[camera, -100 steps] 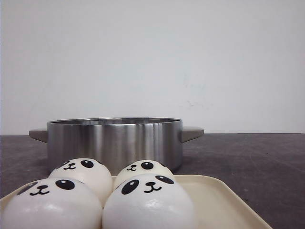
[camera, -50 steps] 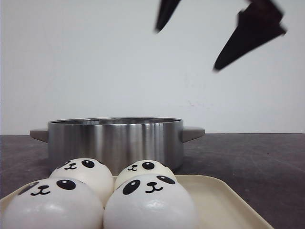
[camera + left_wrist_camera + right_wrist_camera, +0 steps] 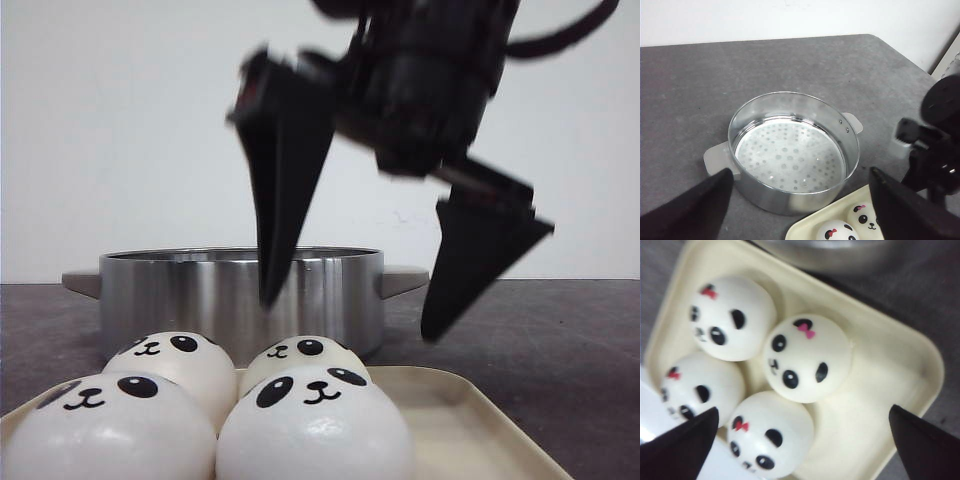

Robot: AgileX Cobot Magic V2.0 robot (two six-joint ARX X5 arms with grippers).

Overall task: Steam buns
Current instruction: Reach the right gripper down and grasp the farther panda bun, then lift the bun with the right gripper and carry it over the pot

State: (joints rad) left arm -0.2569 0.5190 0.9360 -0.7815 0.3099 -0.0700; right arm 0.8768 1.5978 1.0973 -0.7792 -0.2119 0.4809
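A bare grey table (image 3: 685, 90) carries a steel pot (image 3: 240, 295) with a perforated steamer plate (image 3: 790, 157) inside, nothing on it, both handles clear of neighbours. The pot sits beyond the right gripper (image 3: 350, 315), its open mouth ready to receive from above.

Directly beneath that gripper lies a cream tray (image 3: 890, 375), raised rim all round, one corner close to the pot wall. Four buns (image 3: 807, 357) huddle at one end of it, touching one another in a tight square; the other end of the tray is bare, giving a finger room to drop on that side, while the gaps between buns look too narrow for a clean entry.

The right gripper hangs above the cluster with its two black fingers (image 3: 285, 170) spread wide, nothing between them, wide enough by appearance to straddle one bun. It looks poised for a first pick; no bun is in the pot yet.

The left gripper (image 3: 800, 210) hovers back from the pot, also spread and holding nothing, its camera looking down into the steamer, well out of the right arm's path.
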